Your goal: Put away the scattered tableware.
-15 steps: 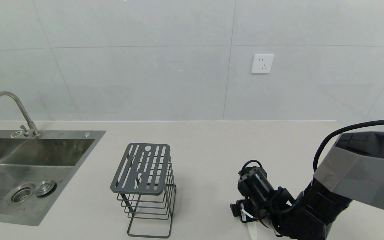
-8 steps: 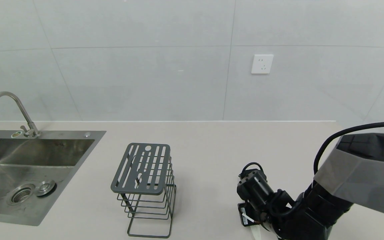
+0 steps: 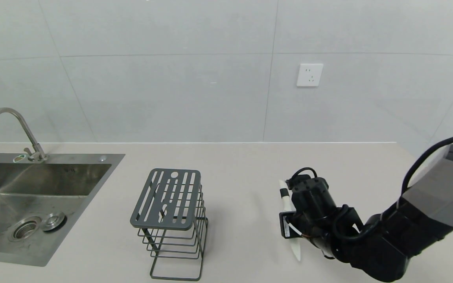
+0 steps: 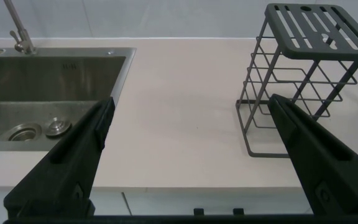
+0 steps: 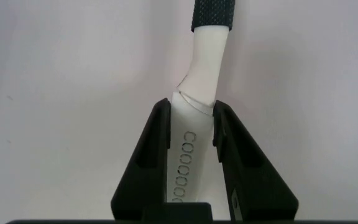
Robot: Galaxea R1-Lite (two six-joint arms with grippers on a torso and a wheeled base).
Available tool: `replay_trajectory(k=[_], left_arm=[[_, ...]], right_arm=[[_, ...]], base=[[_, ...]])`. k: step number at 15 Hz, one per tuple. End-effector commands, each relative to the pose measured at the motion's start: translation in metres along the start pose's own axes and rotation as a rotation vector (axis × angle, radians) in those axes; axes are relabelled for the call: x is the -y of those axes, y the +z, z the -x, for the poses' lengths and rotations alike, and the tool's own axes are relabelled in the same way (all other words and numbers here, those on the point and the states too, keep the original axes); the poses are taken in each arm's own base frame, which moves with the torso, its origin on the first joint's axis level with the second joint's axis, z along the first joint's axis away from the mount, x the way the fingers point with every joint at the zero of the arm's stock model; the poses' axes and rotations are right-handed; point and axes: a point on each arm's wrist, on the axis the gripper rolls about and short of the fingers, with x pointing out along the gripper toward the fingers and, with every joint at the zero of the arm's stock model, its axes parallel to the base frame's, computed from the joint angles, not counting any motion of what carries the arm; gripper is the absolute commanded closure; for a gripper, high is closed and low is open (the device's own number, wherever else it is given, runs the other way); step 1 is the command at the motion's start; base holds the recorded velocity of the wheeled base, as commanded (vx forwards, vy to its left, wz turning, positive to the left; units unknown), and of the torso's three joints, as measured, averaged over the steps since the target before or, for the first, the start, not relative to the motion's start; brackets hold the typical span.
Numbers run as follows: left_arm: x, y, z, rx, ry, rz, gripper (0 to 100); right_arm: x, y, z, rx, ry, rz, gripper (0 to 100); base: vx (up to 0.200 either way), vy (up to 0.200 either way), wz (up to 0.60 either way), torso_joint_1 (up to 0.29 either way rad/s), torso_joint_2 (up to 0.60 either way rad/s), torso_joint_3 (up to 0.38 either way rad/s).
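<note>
The right hand [image 3: 289,227] hangs low over the pale beige bench [image 3: 242,165], to the right of the rack. It is clamped on a slim white utensil [image 3: 295,247] with a black textured band near one end. In the right wrist view the two black fingers [image 5: 157,134] of the right hand [image 5: 192,111] press on both sides of the white utensil [image 5: 205,65], at a part marked by a row of small holes. The banded end reaches out beyond the fingertips. In the head view the utensil lies roughly front to back. Its banded end points toward the wall and its tapered end toward the near bench edge. It looks like a knife, though the views are too poor to be sure. Whether it touches the bench cannot be told.

The dark grey wire rack with a slotted top plate [image 3: 166,196] stands upright on the bench between the sink and the right hand, well apart from the utensil.

In the left wrist view the left hand [image 4: 191,102] is spread wide and holds nothing. It is near the front edge of the bench, facing the wire rack [image 4: 319,28] and the stainless steel sink [image 4: 55,53].

The steel sink [image 3: 104,163] is set into the bench at the far left, with a curved steel tap [image 3: 12,118] behind it. A white wall socket [image 3: 309,74] sits on the grey tiled wall.
</note>
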Motion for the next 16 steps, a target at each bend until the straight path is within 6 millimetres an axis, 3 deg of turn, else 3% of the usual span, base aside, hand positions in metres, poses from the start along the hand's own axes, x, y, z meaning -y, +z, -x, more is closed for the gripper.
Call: replay_trajectory(k=[1, 9, 13, 16], left_arm=[[0.0, 0.0, 0.0, -0.001, 0.0, -0.001, 0], [0.0, 0.0, 0.0, -0.001, 0.002, 0.0, 0], [0.0, 0.0, 0.0, -0.001, 0.0, 0.005, 0], [0.0, 0.0, 0.0, 0.001, -0.001, 0.006, 0]], right_arm=[[-0.002, 0.031, 0.028, 0.163, 0.106, -0.048, 100], [-0.006, 0.055, 0.057, 0.463, 0.461, 0.126, 100], [-0.004, 0.048, 0.064, 0.526, 0.596, 0.278, 100], [0.015, 0.039, 0.066, 0.579, 0.711, 0.449, 100]], base=[[0.0, 0.0, 0.0, 0.0, 0.0, 0.0], [0.0, 0.0, 0.0, 0.0, 0.0, 0.0], [0.0, 0.0, 0.0, 0.0, 0.0, 0.0], [0.0, 0.0, 0.0, 0.0, 0.0, 0.0]])
